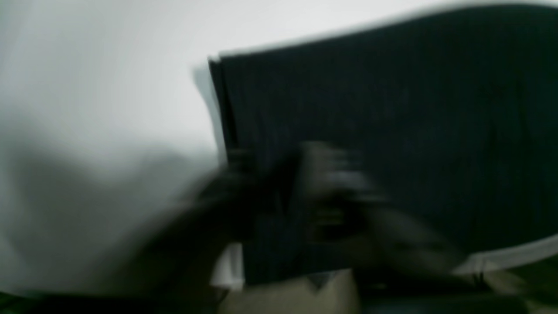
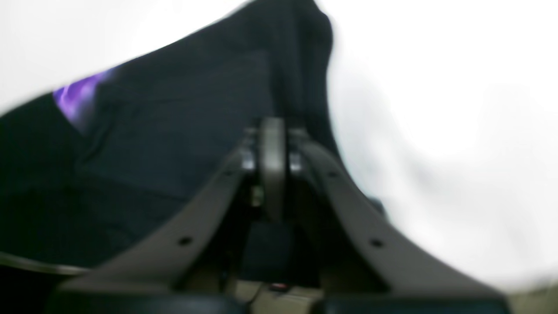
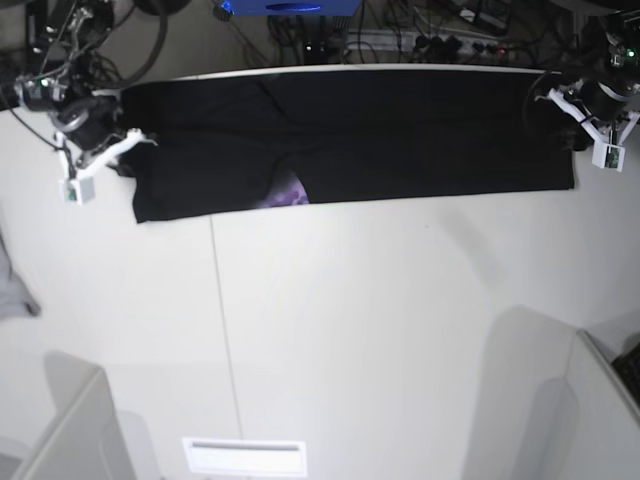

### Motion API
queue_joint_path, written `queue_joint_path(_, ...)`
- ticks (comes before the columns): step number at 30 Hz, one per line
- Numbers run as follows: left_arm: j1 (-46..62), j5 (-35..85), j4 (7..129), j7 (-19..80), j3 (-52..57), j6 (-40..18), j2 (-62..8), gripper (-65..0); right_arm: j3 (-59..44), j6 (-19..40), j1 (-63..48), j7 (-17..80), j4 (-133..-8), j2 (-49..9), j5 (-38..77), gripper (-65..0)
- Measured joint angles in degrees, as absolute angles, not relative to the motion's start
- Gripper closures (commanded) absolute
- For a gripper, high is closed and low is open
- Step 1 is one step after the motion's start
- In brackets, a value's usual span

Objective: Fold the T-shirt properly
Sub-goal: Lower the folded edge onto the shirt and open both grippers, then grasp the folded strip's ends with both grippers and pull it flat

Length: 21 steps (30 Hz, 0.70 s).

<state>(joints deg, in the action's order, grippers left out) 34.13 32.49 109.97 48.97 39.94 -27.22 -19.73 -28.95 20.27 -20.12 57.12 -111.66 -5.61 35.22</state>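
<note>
In the base view the right pincer (image 3: 128, 140) sits at the left end of the T-shirt (image 3: 400, 130), its white tips held well above the black cloth at that edge. Its own wrist view shows the two fingers drawn together in the air over the T-shirt (image 2: 174, 131), with the fabric spreading away to the left of the tips and bare white worktop (image 2: 436, 109) to their right. A sliver of purple print (image 2: 74, 98) shows in the cloth, up and to the left of that pincer. From there the garment runs as a long, flat black band along the far edge of the worktop (image 3: 350, 330), with a small purple patch (image 3: 288, 195) peeking out at its near hem. At the band's far end the left pincer (image 3: 560, 100) hovers above the cloth's corner. Its wrist view is badly smeared: the left pincer (image 1: 305, 192) is a dark blur over the edge of the T-shirt (image 1: 414, 131) — I cannot tell whether its fingers are apart or together.
</note>
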Motion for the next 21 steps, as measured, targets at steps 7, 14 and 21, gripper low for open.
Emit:
queue_joint_path(7,31.42,32.71,109.97,48.69,40.03,-27.05,-17.26,0.0,-25.04,21.69,-10.02,56.77,-100.07,-5.5,35.73,0.0)
queue_joint_path(14,31.44,32.71,107.68,48.27,39.97,-27.05,-17.1,0.0,-25.39,21.5,-3.31,55.86,-87.18,-9.78,35.51,0.0)
queue_joint_path(21,29.95,32.25,102.72,48.66,39.97,-27.03,-16.97,0.0,-25.02,22.11,-1.83,50.06,-75.53,-12.62,37.34,0.0)
